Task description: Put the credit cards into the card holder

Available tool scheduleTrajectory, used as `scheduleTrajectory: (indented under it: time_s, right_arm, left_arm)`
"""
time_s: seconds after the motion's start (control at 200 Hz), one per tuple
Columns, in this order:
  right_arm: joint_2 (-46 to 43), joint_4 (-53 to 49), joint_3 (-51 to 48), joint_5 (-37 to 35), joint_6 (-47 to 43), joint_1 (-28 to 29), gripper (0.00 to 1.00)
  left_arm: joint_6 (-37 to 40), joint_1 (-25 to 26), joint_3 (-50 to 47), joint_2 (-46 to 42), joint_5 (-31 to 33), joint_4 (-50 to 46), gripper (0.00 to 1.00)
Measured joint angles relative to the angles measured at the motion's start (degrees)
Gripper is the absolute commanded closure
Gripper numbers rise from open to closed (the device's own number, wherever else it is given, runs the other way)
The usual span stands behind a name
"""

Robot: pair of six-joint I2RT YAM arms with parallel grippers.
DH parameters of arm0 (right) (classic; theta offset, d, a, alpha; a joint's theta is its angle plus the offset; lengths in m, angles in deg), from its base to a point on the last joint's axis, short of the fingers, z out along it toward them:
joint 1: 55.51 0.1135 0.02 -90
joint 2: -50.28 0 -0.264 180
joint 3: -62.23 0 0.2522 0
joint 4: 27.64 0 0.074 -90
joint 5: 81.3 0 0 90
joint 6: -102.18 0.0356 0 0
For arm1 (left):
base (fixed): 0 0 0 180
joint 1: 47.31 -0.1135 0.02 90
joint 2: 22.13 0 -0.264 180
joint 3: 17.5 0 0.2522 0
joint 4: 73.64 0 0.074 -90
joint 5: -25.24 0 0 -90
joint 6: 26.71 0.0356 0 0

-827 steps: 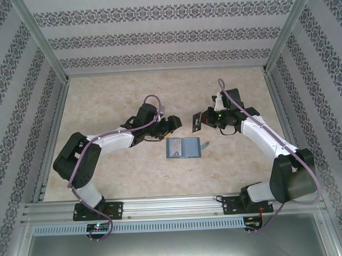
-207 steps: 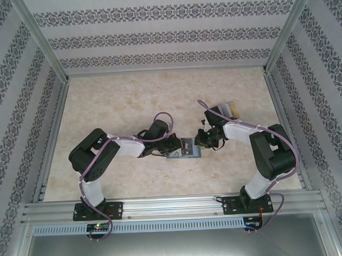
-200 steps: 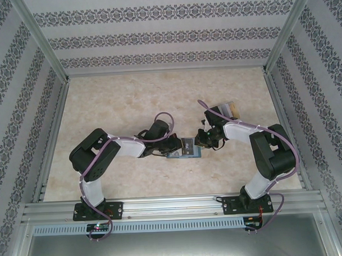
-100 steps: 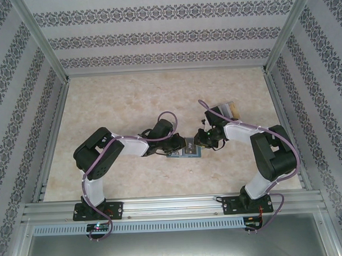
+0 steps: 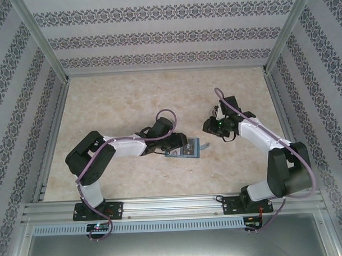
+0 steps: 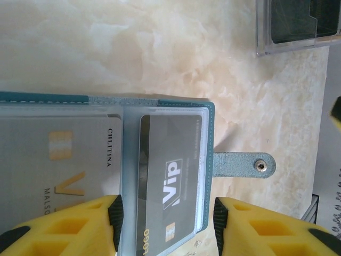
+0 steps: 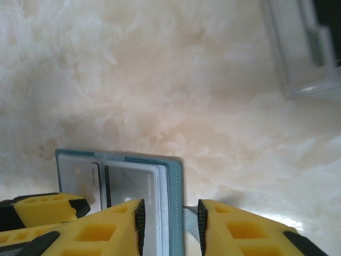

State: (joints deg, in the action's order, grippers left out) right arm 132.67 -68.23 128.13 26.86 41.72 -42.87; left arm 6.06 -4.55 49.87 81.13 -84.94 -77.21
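Observation:
The teal card holder (image 6: 208, 133) lies open on the table, its strap tab (image 6: 242, 164) pointing right. A dark grey "Vip" credit card (image 6: 170, 181) sits in its right pocket and a whitish card (image 6: 58, 160) in its left pocket. My left gripper (image 6: 167, 226) is open, its pads either side of the holder's right half without pressing it. In the top view the left gripper (image 5: 181, 143) hovers at the card holder (image 5: 190, 152). My right gripper (image 5: 208, 126) stands apart up and to the right, open and empty. Between its fingers (image 7: 169, 226) I see the holder's right edge (image 7: 175, 181) below.
A small clear box with a dark insert (image 6: 298, 24) lies on the table beyond the holder, also at the top right of the right wrist view (image 7: 306, 48). Patterned walls and metal rails (image 5: 53, 137) enclose the marble-look table (image 5: 119, 101).
The left gripper has come down over the holder. The right gripper has opened a little and drawn back up and right, away from the holder, with the grey card left in the pocket.

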Motion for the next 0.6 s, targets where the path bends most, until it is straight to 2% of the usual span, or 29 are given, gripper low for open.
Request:
scheduleTrajectory:
  time_s: [0.105,0.28,0.435,0.599]
  right_arm:
    - [-0.4,-2.9,2.0,-3.8,-2.1,-0.5,0.65]
    - [1.0,-8.4,9.6,-14.3,-7.2,-1.3,0.66]
    - [6.2,-10.3,16.7,-23.0,-11.6,-3.0,0.66]
    - [13.6,-12.7,22.6,-27.6,-15.3,-4.4,0.65]
  left_arm:
    - [0.7,0.0,0.1,-0.7,0.6,-1.4,0.46]
    - [2.8,0.0,0.9,-3.1,2.6,-4.3,0.4]
    - [4.8,0.0,2.3,-5.6,4.9,-6.8,0.39]
    - [6.2,-0.1,2.4,-7.5,6.4,-8.2,0.37]
